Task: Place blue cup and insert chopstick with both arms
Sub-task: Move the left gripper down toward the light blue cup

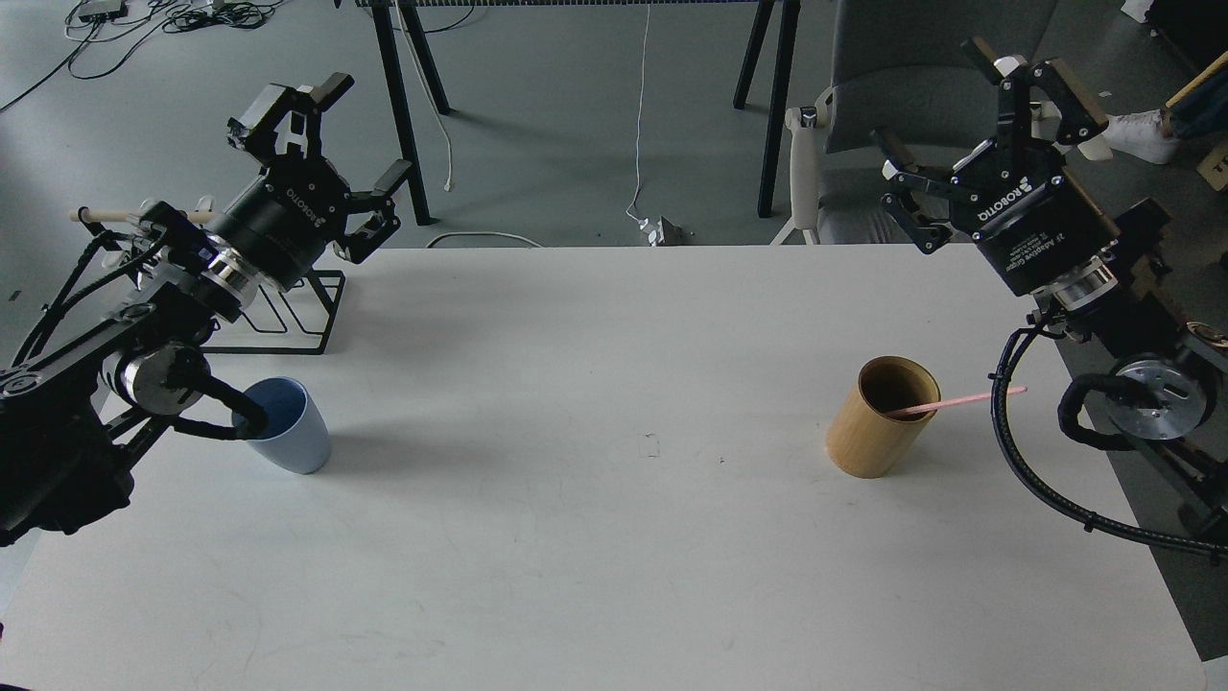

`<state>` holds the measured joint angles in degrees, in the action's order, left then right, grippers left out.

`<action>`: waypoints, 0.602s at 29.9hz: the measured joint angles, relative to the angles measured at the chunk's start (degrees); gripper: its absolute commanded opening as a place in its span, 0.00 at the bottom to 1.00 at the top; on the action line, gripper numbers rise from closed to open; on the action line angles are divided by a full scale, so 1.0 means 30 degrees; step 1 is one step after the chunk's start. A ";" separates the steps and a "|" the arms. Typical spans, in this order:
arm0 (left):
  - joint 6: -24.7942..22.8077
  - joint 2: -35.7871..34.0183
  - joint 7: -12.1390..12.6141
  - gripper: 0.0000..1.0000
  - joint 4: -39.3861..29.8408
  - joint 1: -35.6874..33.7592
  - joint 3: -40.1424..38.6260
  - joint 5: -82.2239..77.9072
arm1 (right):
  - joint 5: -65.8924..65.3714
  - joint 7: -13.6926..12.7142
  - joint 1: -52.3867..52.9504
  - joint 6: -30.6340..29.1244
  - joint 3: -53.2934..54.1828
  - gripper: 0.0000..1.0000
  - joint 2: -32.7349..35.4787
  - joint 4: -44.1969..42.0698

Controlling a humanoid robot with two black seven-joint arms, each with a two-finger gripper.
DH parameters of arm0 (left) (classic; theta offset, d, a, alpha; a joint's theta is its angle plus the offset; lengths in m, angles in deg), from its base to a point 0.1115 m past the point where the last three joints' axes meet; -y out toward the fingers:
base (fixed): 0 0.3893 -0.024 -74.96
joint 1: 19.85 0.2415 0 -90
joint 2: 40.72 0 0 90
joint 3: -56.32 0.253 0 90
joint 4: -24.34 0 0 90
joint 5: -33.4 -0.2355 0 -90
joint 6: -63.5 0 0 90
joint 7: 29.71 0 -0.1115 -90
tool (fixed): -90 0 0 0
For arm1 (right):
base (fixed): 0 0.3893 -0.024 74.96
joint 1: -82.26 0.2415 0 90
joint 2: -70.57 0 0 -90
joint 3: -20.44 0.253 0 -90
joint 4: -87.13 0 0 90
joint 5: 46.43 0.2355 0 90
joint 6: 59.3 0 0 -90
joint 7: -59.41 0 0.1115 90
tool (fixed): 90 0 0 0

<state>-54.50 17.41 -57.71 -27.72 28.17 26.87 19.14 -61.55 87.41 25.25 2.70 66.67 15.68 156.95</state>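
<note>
Both grippers, left [331, 158] and right [979, 125], hung spread and empty above the white table [614, 537]. Near that table's left edge stood the blue cup [286, 427]; toward its right edge, the chopstick [959, 400] leaned inside a tan wooden cylinder [878, 417].

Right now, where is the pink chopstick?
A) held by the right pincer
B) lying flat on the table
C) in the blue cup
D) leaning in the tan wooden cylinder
D: the chopstick rests inside the wooden cylinder, its tip sticking out over the rim to the right.
</note>
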 measured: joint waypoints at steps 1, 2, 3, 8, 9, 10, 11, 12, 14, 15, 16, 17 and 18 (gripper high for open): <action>0.0000 -0.0009 0.0000 0.99 0.0000 0.0012 0.0000 0.0019 | 0.0001 0.0000 -0.0006 0.0000 0.0000 0.91 0.0006 -0.0005; 0.0000 -0.0019 0.0000 0.99 -0.0002 0.0018 0.0000 0.0048 | 0.0001 0.0000 -0.0009 0.0000 0.0000 0.91 0.0008 -0.0006; 0.0000 -0.0030 0.0000 0.99 -0.0005 0.0018 0.0000 0.0086 | 0.0001 0.0000 -0.0010 0.0000 -0.0001 0.91 0.0008 -0.0005; 0.0000 -0.0438 0.0000 0.99 -0.0055 0.0068 0.0001 0.0402 | 0.0001 0.0000 -0.0015 0.0000 0.0004 0.91 -0.0101 0.0012; 0.0001 -0.0586 0.0000 0.99 -0.0054 0.0085 0.0001 0.0523 | 0.0001 0.0001 -0.0027 0.0000 0.0010 0.91 -0.0114 0.0014; 0.0001 -0.0716 0.0000 0.99 -0.0053 0.0096 0.0003 0.0627 | 0.0001 0.0001 -0.0033 0.0000 0.0016 0.91 -0.0130 0.0015; 0.0001 -0.0813 0.0000 0.99 -0.0052 0.0105 0.0009 0.0688 | 0.0001 0.0000 -0.0036 0.0000 0.0020 0.91 -0.0148 0.0017; 0.0001 -0.0888 0.0000 0.99 -0.0051 0.0120 0.0019 0.0726 | 0.0001 0.0001 -0.0037 0.0000 0.0025 0.91 -0.0171 0.0018; 0.0001 -0.0948 0.0000 0.99 -0.0036 0.0144 0.0028 0.0772 | 0.0001 0.0001 -0.0040 0.0005 0.0042 0.91 -0.0219 0.0020; 0.0000 -0.0951 0.0000 0.99 -0.0017 0.0144 0.0030 0.0790 | 0.0001 0.0001 -0.0040 0.0026 0.0073 0.91 -0.0238 0.0020; 0.0000 -0.0944 0.0000 0.99 0.0005 0.0146 0.0030 0.0803 | 0.0008 0.0001 -0.0046 0.0048 0.0112 0.91 -0.0253 0.0020; 0.0001 -0.0897 0.0000 0.99 0.0042 0.0151 0.0026 0.0815 | 0.0020 0.0001 -0.0061 0.0065 0.0146 0.91 -0.0266 0.0020; -0.0001 -0.0816 0.0000 0.99 0.0112 0.0153 0.0017 0.0819 | 0.0025 0.0001 -0.0090 0.0068 0.0176 0.91 -0.0285 0.0021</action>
<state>-54.50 14.96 -57.71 -27.38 28.63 26.92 21.60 -61.47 87.41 24.98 2.90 67.20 14.82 157.01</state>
